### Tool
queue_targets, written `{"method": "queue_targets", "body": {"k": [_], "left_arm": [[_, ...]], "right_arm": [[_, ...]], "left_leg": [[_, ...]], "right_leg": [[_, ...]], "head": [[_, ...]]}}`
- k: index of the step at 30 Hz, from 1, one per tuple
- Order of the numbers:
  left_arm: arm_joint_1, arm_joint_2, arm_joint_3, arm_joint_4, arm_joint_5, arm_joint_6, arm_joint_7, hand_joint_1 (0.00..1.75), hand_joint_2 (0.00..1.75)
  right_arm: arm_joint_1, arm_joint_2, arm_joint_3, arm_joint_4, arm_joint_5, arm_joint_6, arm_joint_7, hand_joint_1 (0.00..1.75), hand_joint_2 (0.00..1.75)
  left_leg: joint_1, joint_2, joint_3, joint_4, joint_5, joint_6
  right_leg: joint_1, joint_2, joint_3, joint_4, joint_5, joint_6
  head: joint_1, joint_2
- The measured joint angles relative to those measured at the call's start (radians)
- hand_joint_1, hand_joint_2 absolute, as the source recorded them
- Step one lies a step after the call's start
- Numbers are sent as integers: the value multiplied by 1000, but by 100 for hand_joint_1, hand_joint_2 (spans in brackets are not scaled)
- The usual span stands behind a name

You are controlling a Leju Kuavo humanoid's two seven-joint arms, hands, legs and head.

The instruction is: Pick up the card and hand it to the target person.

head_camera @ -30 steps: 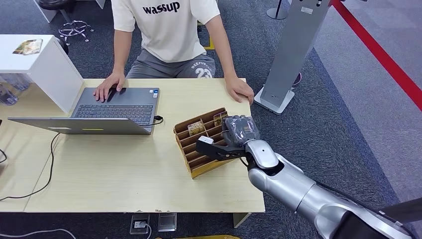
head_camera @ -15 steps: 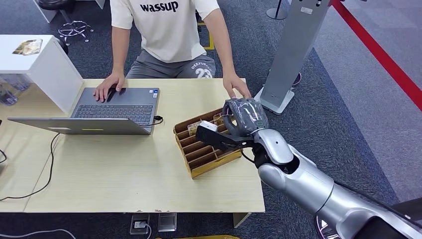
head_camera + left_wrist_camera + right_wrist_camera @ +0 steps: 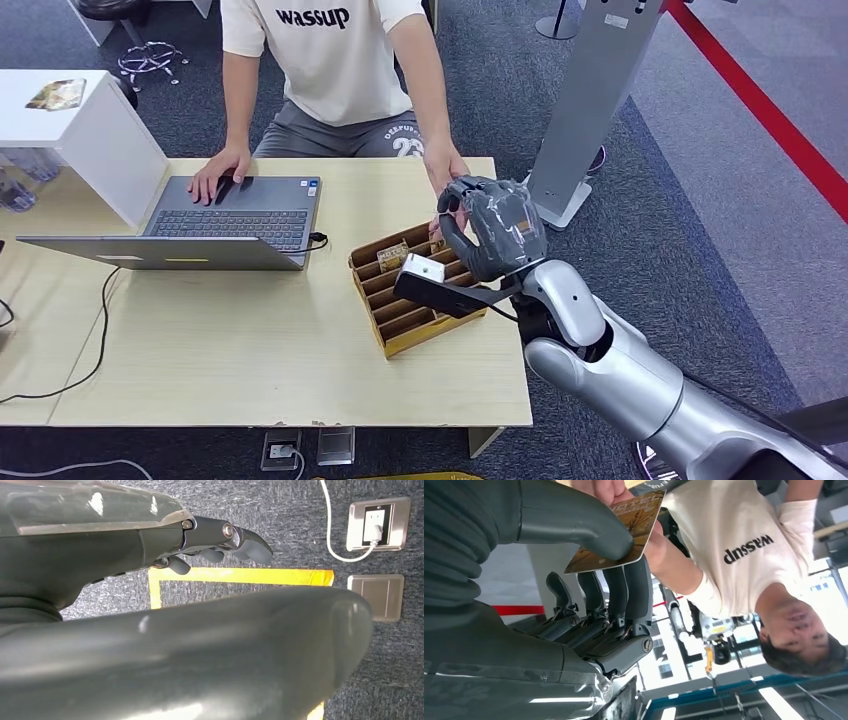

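- The robot's grey right hand (image 3: 495,228) is raised above the far right part of the pale wooden table (image 3: 250,370), and its silver arm comes in from the lower right of the head view.
- In the right wrist view this hand (image 3: 589,555) pinches a thin brown card with rounded corners and an autumn tree picture (image 3: 624,527) between the thick thumb and the dark fingers (image 3: 616,592).
- The person's hand (image 3: 611,487) touches the card's far end, and in the head view the same hand (image 3: 447,172) sits right against the robot's fingers.
- The person in a cream T-shirt printed "wassup" (image 3: 325,50) sits at the far side of the table, the other hand resting on the grey open laptop (image 3: 235,210).
- A slatted cardboard card holder (image 3: 405,300) lies on the table just below the right hand, with cards in its far slots.
- The left hand (image 3: 220,542) hangs over grey carpet with yellow floor tape (image 3: 240,575) and a wall-type socket plate (image 3: 376,524); its fingers are loosely curled and hold nothing.
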State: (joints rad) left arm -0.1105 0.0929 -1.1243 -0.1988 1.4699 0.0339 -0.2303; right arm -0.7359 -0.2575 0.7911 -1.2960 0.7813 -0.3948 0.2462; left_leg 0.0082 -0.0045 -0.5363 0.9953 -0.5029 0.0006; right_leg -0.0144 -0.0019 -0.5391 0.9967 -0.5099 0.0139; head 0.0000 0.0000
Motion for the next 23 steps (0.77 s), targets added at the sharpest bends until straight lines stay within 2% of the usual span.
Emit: {"method": "queue_targets", "body": {"k": [8, 12, 13, 17, 23], "left_arm": [[1, -8, -3, 2, 2, -40, 13, 0, 0], [1, -6, -7, 2, -3, -39, 9, 0, 175], [1, -6, -4, 2, 1, -38, 6, 0, 175], [2, -3, 6, 2, 12, -25, -2, 0, 0], [3, 1, 14, 0, 22, 8, 6, 0, 0]], "right_arm": [[20, 12, -23, 62, -9, -52, -46, 138, 175], [37, 10, -35, 50, -43, -60, -56, 0, 175], [48, 13, -49, 42, -95, -58, -75, 0, 175], [95, 17, -106, 25, -424, -40, -199, 0, 175], [175, -17, -147, -38, -640, -50, -260, 0, 175]], "left_leg": [[0, -1, 0, 0, 0, 0], [0, -1, 0, 0, 0, 0], [0, -1, 0, 0, 0, 0], [0, -2, 0, 0, 0, 0], [0, -3, -1, 0, 0, 0]], "right_leg": [[0, -1, 0, 0, 0, 0], [0, -1, 0, 0, 0, 0], [0, -1, 0, 0, 0, 0], [0, -2, 1, -1, 0, 0], [0, -3, 1, -1, -1, 0]], "head": [[0, 0], [0, 0], [0, 0], [0, 0], [0, 0]]}}
